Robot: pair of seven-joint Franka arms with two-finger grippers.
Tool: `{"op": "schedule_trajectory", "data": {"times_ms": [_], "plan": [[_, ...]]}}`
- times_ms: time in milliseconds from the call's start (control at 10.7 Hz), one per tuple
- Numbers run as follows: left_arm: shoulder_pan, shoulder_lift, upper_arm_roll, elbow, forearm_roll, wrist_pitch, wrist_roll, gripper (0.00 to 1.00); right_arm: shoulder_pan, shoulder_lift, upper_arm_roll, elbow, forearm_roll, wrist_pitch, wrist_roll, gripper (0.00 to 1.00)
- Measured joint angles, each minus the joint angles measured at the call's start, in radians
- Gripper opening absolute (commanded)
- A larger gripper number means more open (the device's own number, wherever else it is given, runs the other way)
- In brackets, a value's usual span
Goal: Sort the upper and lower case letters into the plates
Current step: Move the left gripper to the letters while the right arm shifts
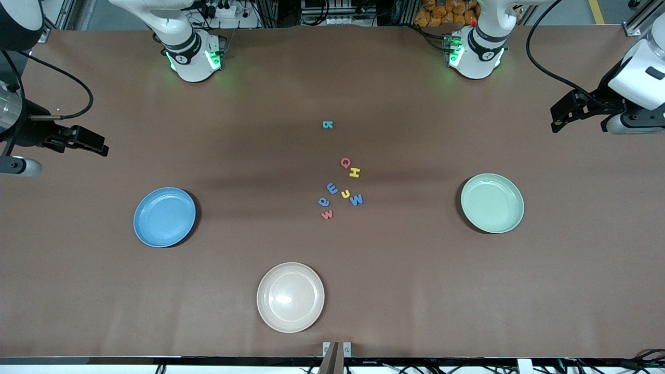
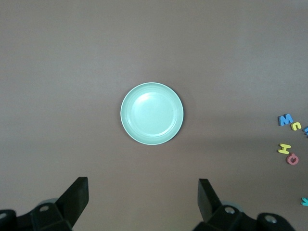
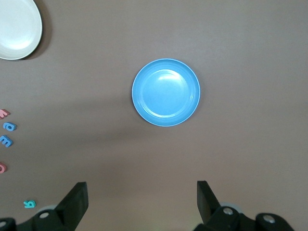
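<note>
Fingers of the left gripper (image 2: 142, 202) stand wide apart and hold nothing; it hangs high over the left arm's end of the table, with the pale mint green round plate (image 2: 151, 113) below it. The right gripper (image 3: 142, 202) is spread just as wide, also empty, raised over the right arm's end of the table above the blue round plate (image 3: 166, 92). Both arms wait, neither one reaching.

Neither plate holds a piece, so by my reading the sorting has not begun. The small flat alphabet letters (image 1: 340, 189) lie in a loose cluster on the brown table (image 1: 415, 291) between the two plates, well apart from both grippers. Among them are a red Q-like piece (image 1: 345, 163) touching or just beside a yellow H (image 1: 354, 172), a blue E (image 1: 332, 188), a yellow small piece (image 1: 345, 194), a blue M (image 1: 356, 199), a blue a or d (image 1: 323, 202) and a red piece (image 1: 327, 214) nearest the front camera. A teal R (image 1: 327, 124) lies alone, closer to the arm bases.

The cluster lies inward from each gripper, toward the table's middle, and looks about equally far from either arm. A cream-beige round plate (image 1: 290, 297) sits nearest the front camera, empty.
</note>
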Motion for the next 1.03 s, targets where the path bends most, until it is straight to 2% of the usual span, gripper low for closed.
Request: {"op": "schedule_trajectory", "data": {"times_ms": [468, 655, 1030], "plan": [[-0.014, 0.004, -0.002, -0.004, -0.001, 0.000, 0.000, 1.00, 0.001, 0.000, 0.001, 0.000, 0.000, 0.000, -0.001, 1.00], [-0.071, 0.026, -0.012, -0.027, -0.003, 0.034, -0.001, 1.00, 0.020, 0.001, 0.005, 0.000, 0.003, 0.000, 0.007, 1.00], [-0.191, 0.133, -0.086, -0.101, -0.005, 0.194, -0.022, 1.00, 0.159, 0.034, 0.014, -0.004, 0.004, 0.041, 0.175, 1.00]]}}
